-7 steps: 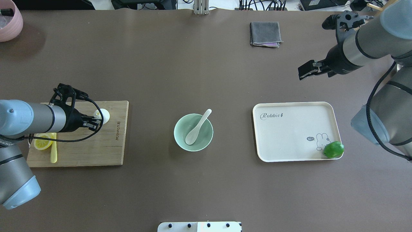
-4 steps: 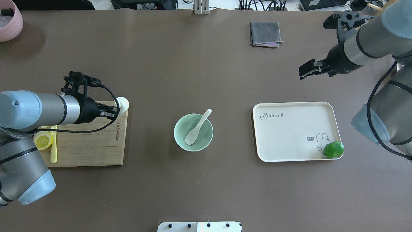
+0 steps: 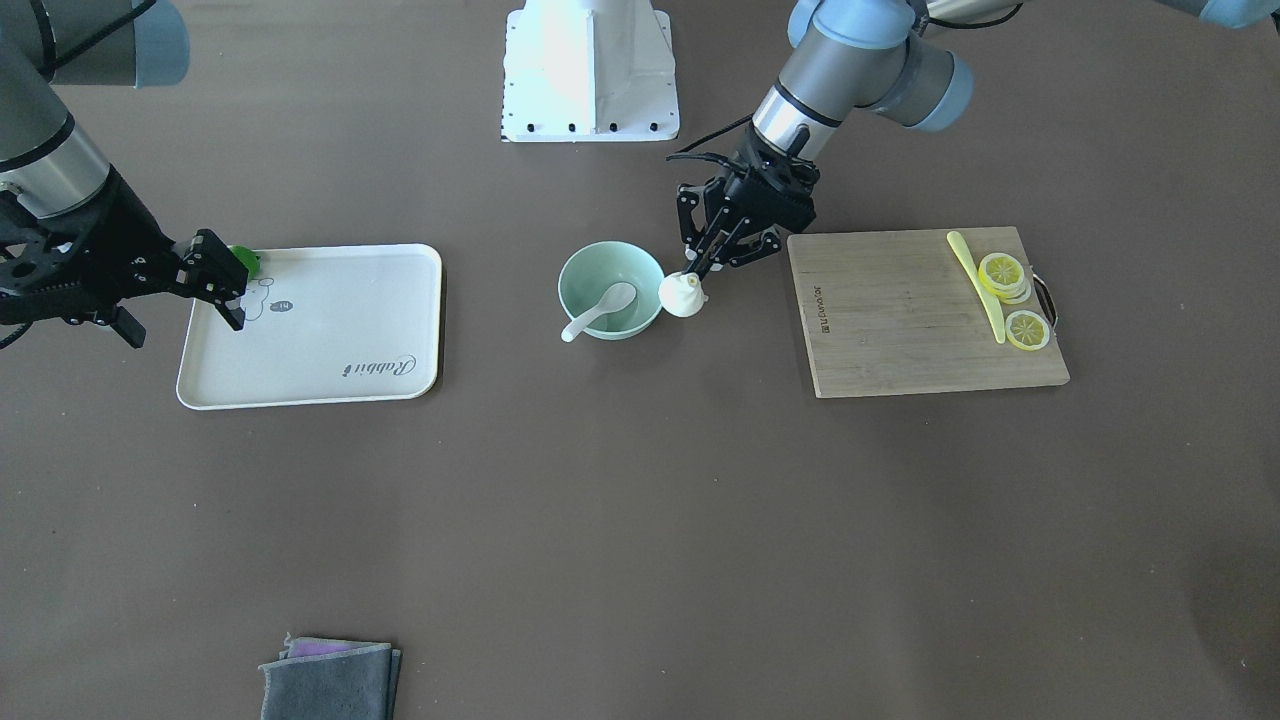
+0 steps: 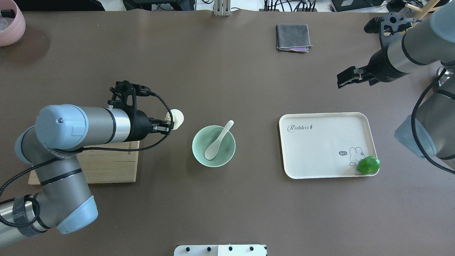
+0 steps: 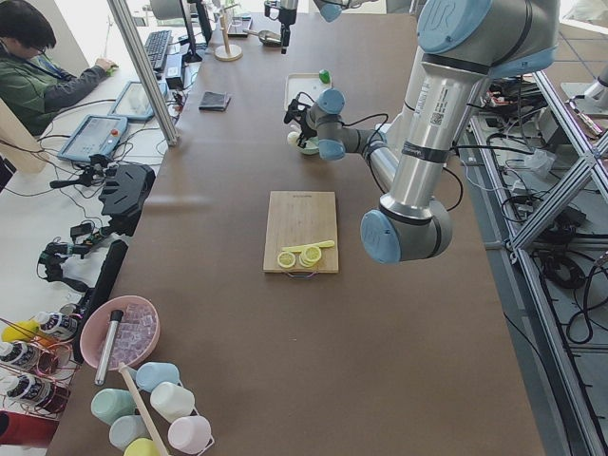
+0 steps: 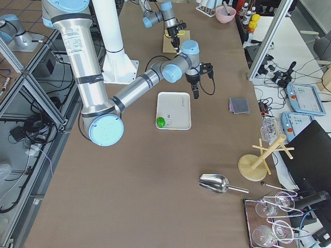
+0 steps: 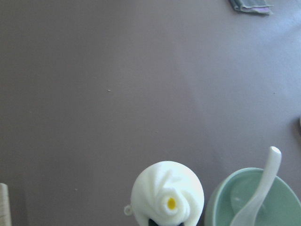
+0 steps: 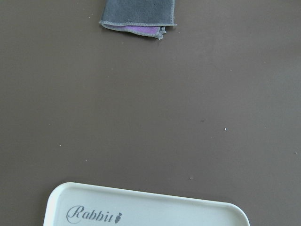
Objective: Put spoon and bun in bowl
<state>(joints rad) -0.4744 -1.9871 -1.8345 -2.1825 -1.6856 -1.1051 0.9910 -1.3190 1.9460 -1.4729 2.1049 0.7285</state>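
The left fingers [image 3: 703, 262] clamp the bun [image 4: 176, 118], held aloft just beside the bowl [image 4: 224, 151], where the spoon [image 4: 217, 141] lies. Best to centre over the bowl, lower, then release. The right fingers' [image 3: 210, 270] state cannot be told.

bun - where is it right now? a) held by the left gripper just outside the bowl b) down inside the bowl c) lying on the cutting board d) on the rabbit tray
A: the left gripper is shut on the bun, which sits beside the bowl rather than in it, while the spoon lies in the bowl.
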